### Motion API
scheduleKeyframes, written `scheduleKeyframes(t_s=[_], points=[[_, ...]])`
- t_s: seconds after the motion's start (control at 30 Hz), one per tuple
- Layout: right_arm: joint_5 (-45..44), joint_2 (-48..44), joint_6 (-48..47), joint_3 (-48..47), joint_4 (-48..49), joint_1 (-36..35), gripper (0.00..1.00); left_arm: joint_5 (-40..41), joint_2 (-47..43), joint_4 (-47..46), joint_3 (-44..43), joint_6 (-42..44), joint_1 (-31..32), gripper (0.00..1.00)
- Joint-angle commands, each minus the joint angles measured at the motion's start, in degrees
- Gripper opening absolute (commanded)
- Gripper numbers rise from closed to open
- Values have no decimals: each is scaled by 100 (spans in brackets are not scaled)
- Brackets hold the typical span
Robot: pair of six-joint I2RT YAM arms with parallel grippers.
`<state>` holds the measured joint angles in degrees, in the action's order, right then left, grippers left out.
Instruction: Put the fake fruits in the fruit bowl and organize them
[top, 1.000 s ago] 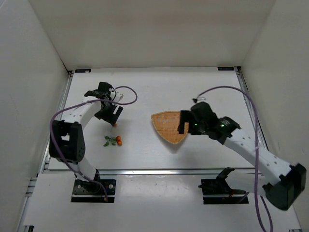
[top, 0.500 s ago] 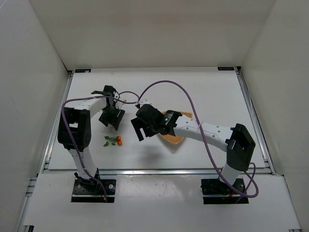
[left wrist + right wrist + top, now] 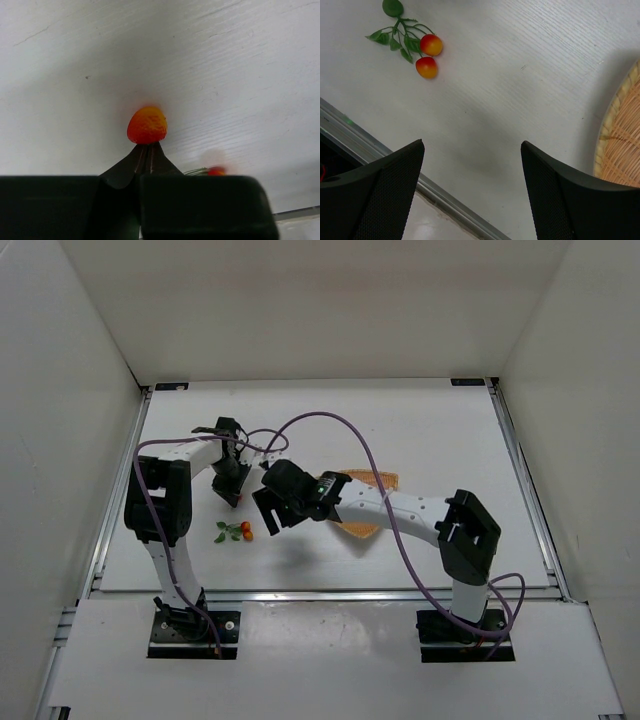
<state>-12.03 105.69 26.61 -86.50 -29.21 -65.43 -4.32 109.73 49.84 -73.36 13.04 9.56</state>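
Observation:
The single red-orange berry (image 3: 146, 125) sits right at the tips of my left gripper (image 3: 146, 146), which is shut under it; its thin stem is hidden between the fingers. From above, the left gripper (image 3: 233, 496) points down at the table's left side. A sprig with two berries and green leaves (image 3: 238, 531) (image 3: 426, 54) lies just in front of it. My right gripper (image 3: 472, 143) (image 3: 268, 511) hovers open to the right of the sprig, holding nothing. The wicker fruit bowl (image 3: 372, 479) (image 3: 620, 135) lies to the right of the right gripper, partly covered by that arm.
A metal rail (image 3: 445, 200) runs along the table's front edge, close under the right gripper. Purple cables (image 3: 320, 418) loop above both arms. White walls enclose the table on three sides.
My left gripper has shut at the single berry. The right arm has swung left across the bowl to the sprig's side, its jaws narrowing a little.

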Motion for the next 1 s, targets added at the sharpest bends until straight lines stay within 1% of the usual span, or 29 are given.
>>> scheduleKeyframes(t_s=[0.0,0.2,0.27,0.33,0.4,0.43,0.5,0.53,0.57,0.63,0.67,0.7,0.8,0.9,0.93,0.97], points=[[-36,-250,28,-114,153,4,82,-184,-5,-115,33,15,-16,10],[-378,-716,195,221,100,4,82,-184,-364,-115,33,-38,-16,10],[-598,-953,256,422,39,4,82,-184,-566,-63,-169,-38,54,10],[-773,-1285,397,616,-14,4,82,-70,-759,-10,-484,-38,299,10],[-1072,-1559,546,1028,-14,4,82,-69,-822,130,-766,-38,510,10],[-1178,-1873,730,1195,-14,4,82,-69,-883,131,-1037,-99,781,10],[-1380,-2209,968,1538,-67,4,82,-156,-831,279,-1328,-179,1125,10],[-1572,-2550,1099,1914,-67,4,82,-157,-691,280,-1495,-179,1309,10],[-1679,-2719,1344,2091,-67,4,82,-209,-612,358,-1827,-257,1694,10],[-1907,-3202,1661,2408,-277,4,82,-376,-392,411,-2180,-319,2048,10],[-2030,-3369,1820,2697,-348,4,82,-455,-87,508,-2565,-319,2398,10],[-2205,-3684,2074,2830,-401,4,82,-456,90,561,-2760,-267,2558,10],[-2365,-4238,2278,3252,-524,4,82,-518,767,684,-3445,-267,3042,10],[-2488,-4486,2401,3376,-743,4,82,-570,1330,816,-4078,-214,3410,21],[-2540,-4548,2401,3376,-805,4,82,-518,1427,816,-4194,-214,3499,26],[-2541,-4548,2401,3376,-884,-57,82,-457,1489,816,-4273,-214,3569,35]])
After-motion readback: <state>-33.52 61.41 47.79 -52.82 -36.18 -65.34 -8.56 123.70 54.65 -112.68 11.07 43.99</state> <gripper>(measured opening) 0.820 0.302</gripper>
